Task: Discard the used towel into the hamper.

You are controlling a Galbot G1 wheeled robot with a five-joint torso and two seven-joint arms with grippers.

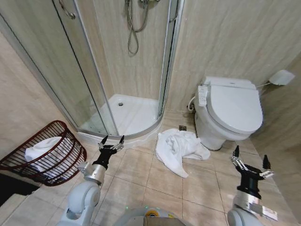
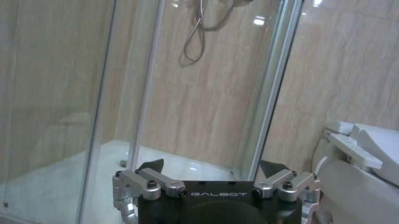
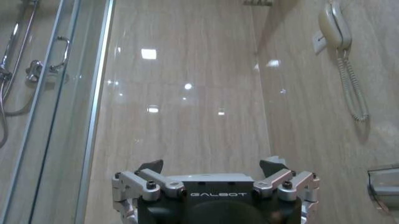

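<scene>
While both arms are raised from the lower edge of the head view with their wrists pointed up and forward, nothing is held in either one. The left gripper (image 1: 111, 140) is seen at lower left, its fingers spread apart above the tiled floor (image 1: 141, 174), just in front of the shower tray's curved edge; in the left wrist view the same gripper (image 2: 212, 164) is shown with its two dark fingertips well apart and empty, aimed at the glass shower enclosure (image 2: 124, 93). The right gripper (image 1: 250, 158) is held at lower right, beside the toilet, with its fingers likewise parted; in the right wrist view it (image 3: 212, 164) is shown open against the beige wall.

Two towels can be counted. One crumpled white towel (image 1: 178, 148) is lying on the floor between the two grippers, touching the base of the toilet (image 1: 230, 113). One hamper (image 1: 47, 153), a dark red-brown wire basket, is seen standing upright at far left, near the left arm, and a second white towel (image 1: 44, 147) is held inside it.

Farther back, one shower tray (image 1: 131, 115) is enclosed by the glass, and a hose is hung on the wall behind
</scene>
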